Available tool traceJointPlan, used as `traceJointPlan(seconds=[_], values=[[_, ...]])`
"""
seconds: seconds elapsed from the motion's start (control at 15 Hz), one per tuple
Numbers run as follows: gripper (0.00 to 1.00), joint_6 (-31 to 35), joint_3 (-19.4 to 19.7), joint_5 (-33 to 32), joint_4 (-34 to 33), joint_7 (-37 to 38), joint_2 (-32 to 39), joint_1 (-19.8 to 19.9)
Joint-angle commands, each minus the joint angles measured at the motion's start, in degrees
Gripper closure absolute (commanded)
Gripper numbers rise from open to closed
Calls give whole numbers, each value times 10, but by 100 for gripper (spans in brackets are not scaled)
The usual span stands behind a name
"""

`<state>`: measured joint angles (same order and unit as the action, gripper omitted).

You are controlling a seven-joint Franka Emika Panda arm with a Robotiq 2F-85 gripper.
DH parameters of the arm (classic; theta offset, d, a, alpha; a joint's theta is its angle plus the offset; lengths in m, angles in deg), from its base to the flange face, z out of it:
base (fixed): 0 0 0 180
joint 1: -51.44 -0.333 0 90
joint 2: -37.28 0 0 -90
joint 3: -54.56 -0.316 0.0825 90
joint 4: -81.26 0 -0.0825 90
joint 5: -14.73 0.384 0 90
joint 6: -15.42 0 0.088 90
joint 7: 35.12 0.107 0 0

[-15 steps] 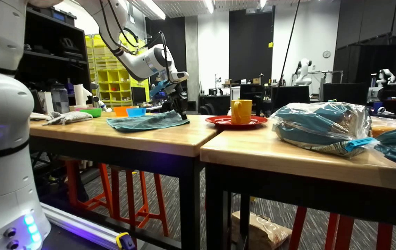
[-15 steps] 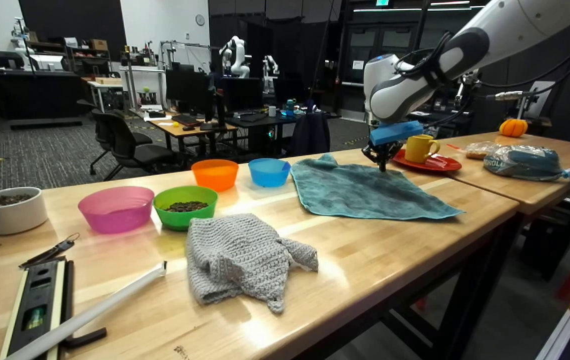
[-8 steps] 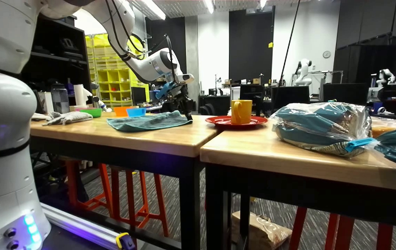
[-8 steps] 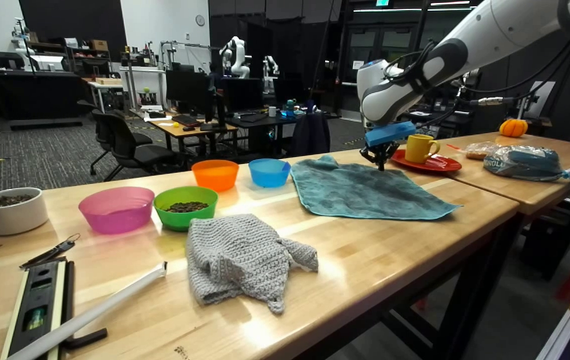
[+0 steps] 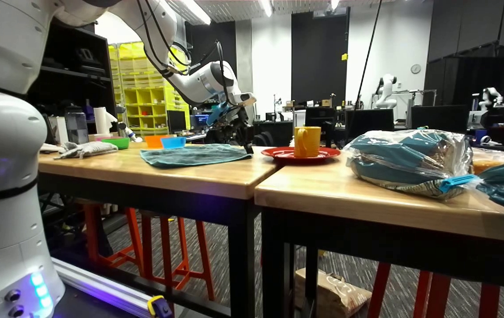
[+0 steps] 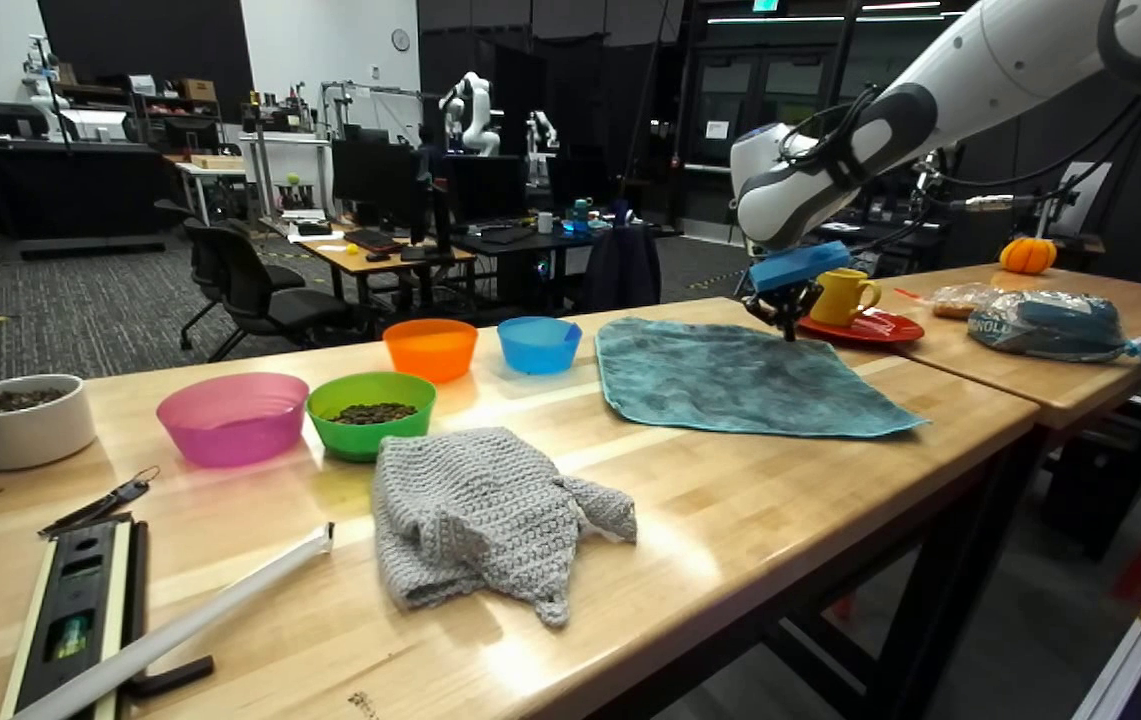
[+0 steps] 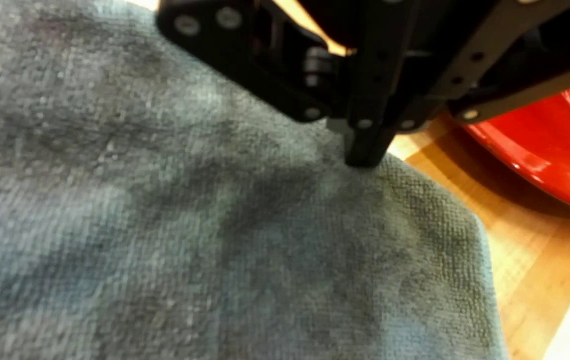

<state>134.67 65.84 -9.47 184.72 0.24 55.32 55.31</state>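
Exterior view: teal towel (image 6: 740, 385), long axis left-to-right, sharp corner rightward (pincer (image 6: 789, 335) on it, closed, empty).

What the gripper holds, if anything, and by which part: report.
Cannot be told: the gripper is shut, tips against the teal towel near an edge, but no pinched cloth shows.
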Motion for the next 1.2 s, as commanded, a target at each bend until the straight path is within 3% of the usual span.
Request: traceJointPlan(seconds=[0.0, 0.6, 1.13], values=[[100, -19, 13, -4, -6, 16, 0, -4], [100, 1, -10, 21, 27, 13, -69, -23], [100, -67, -39, 35, 133, -10, -167, -23]])
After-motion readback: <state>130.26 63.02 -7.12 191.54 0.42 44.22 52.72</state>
